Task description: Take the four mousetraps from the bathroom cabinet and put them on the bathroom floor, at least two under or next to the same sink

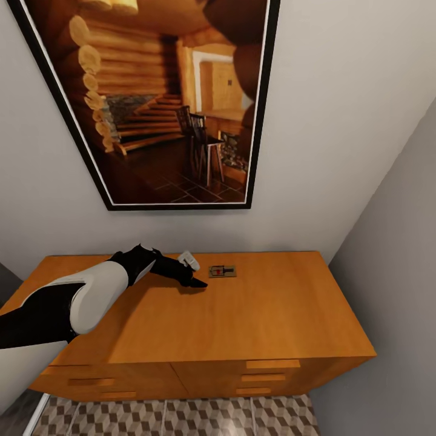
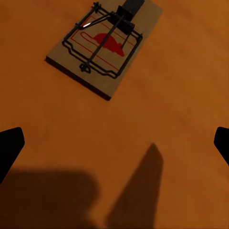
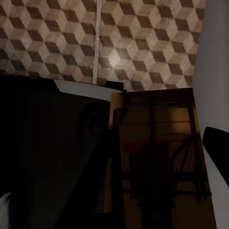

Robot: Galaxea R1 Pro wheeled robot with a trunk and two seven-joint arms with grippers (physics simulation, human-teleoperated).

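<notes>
On the cabinet top: one mousetrap [image 1: 222,271] lies flat on the cabinet [image 1: 272,315], near its back edge.
Direction: the left gripper [image 1: 195,281], fingers apart and empty, is just beside the trap, which lies ahead of it.
Axis: the board's long side runs along the back edge.
Right gripper: clamped on a second mousetrap [image 3: 160,157] above the bathroom floor [image 3: 143,43].
Materials: tan wood board, black wire bar, red printed mouse; smooth orange-brown top.

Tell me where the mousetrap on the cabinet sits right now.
In the head view the mousetrap lies flat on the cabinet top, near its back edge by the wall, just ahead of the left gripper and below the framed picture.
</notes>
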